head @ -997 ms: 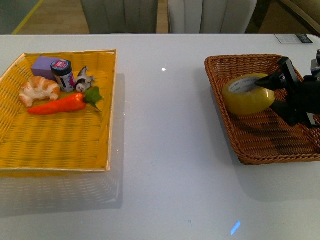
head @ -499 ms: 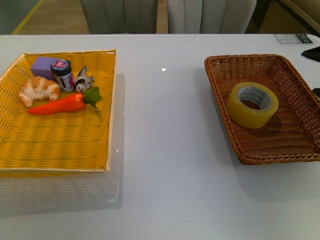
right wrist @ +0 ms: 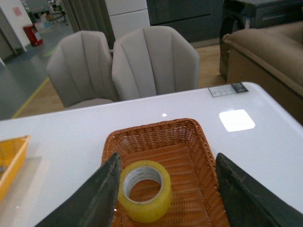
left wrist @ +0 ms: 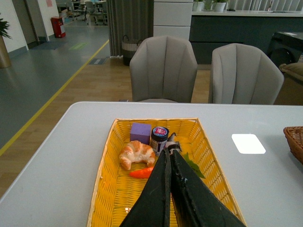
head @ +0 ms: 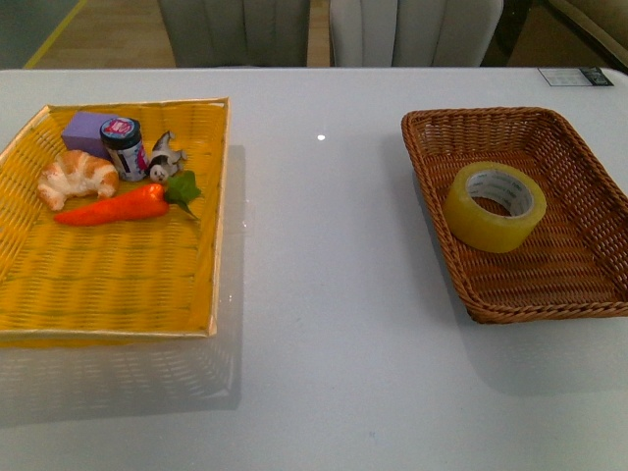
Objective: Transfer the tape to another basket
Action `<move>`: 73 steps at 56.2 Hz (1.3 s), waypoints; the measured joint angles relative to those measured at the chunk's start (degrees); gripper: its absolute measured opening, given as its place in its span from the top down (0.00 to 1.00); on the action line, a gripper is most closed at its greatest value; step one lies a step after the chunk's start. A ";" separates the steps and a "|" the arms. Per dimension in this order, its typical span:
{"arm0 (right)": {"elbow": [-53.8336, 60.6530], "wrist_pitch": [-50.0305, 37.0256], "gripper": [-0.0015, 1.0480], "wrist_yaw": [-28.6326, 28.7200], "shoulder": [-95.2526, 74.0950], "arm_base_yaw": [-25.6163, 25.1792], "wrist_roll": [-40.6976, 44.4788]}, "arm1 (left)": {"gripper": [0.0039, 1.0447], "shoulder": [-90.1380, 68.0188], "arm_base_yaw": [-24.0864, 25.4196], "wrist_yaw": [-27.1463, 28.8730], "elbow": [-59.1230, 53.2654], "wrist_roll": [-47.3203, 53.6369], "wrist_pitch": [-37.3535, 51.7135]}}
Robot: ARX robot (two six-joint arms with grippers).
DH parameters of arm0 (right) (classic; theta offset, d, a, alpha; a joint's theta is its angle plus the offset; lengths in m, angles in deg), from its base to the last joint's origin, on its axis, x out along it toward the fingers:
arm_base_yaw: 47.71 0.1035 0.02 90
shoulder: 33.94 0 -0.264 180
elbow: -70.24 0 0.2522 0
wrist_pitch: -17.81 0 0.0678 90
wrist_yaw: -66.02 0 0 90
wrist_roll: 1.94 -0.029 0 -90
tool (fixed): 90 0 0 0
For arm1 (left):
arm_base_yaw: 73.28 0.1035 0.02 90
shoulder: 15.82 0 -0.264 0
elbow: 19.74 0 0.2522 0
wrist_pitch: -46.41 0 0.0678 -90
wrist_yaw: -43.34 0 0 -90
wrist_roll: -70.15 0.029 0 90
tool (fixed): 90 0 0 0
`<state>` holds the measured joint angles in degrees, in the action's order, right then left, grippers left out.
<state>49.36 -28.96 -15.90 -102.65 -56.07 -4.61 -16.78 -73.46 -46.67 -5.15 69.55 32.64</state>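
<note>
The tape (head: 495, 205), a yellowish roll with a white core, lies flat in the brown wicker basket (head: 461, 265) on the table's right side. In the right wrist view the tape (right wrist: 144, 190) rests on the basket (right wrist: 189, 156) floor near one wall. My right gripper (right wrist: 164, 163) hangs open well above the basket, holding nothing. My left gripper (left wrist: 169, 152) is shut and empty, raised over the yellow tray (left wrist: 109, 189). Neither arm shows in the front view.
The flat yellow woven tray (head: 108, 285) on the left holds a croissant (head: 76, 175), a carrot (head: 116, 205), a small jar (head: 124, 147), a purple block (head: 86, 130) and a small figure (head: 165, 157). Two grey chairs (left wrist: 203, 71) stand behind the table.
Earlier my right gripper was in the basket beside the tilted tape. It has let go and pulled out of the front view; the tape now lies flat.
</note>
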 joint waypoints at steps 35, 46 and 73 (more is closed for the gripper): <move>5.77 22.69 0.98 -8.04 29.62 8.11 2.32 | 0.99 0.09 0.02 0.00 0.00 0.00 0.00; 5.81 29.33 0.98 -8.04 36.87 8.13 2.32 | 0.99 0.09 0.02 0.00 0.00 0.00 0.00; 5.84 42.34 0.98 -8.04 50.56 8.15 2.34 | 0.99 0.09 0.02 0.00 0.00 0.00 0.00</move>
<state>55.20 13.37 -23.94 -52.09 -47.92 -2.28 -16.69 -73.44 -46.67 -5.15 69.55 32.64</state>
